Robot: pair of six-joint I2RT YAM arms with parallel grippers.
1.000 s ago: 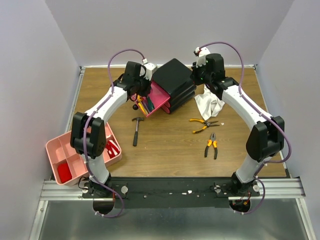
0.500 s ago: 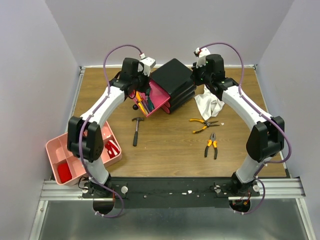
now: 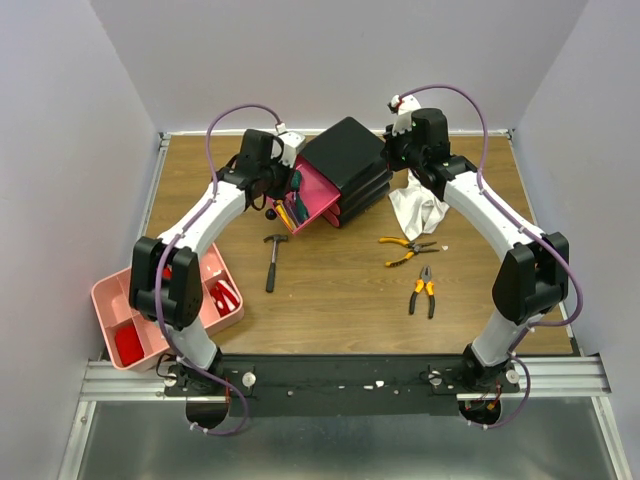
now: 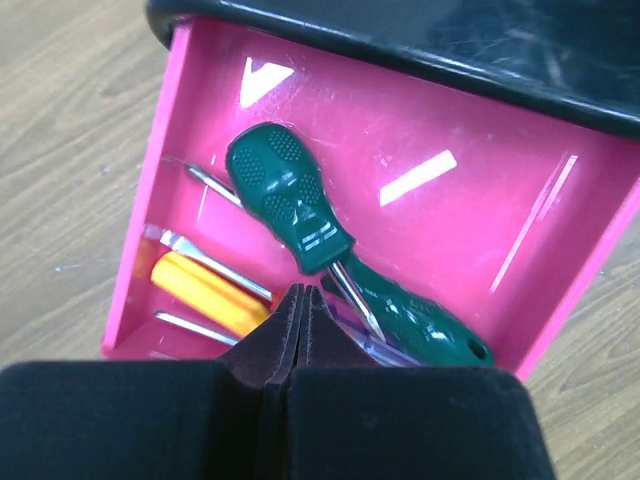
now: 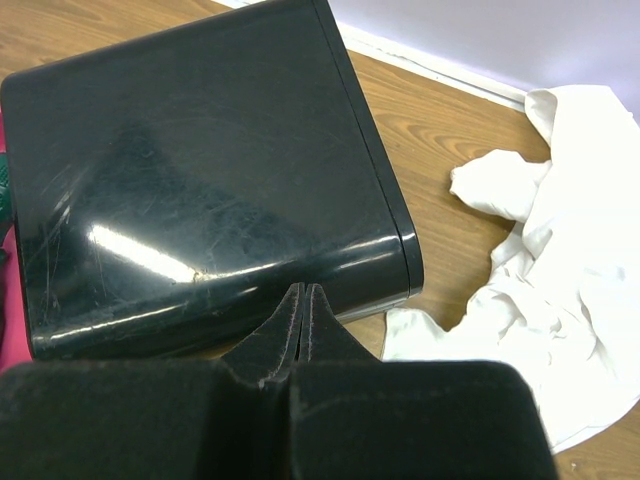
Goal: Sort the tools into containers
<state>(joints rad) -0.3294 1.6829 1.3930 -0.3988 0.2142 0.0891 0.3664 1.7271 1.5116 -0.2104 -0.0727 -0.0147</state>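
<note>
The left jaws are held clenched, empty, over the open pink drawer (image 4: 450,200) (a green screwdriver (image 4: 285,200) inside); the right jaws are clenched above the black box (image 5: 200,170).

A white cloth (image 3: 418,208) lies all crumpled on the brown wood table (image 3: 330,310), at the back R side. Up close, the cloth has lots of folds. Pale purple walls (image 3: 330,60) stand round the table on 3 sides, & a gray metal rail (image 3: 570,378) runs along the near edge.
</note>
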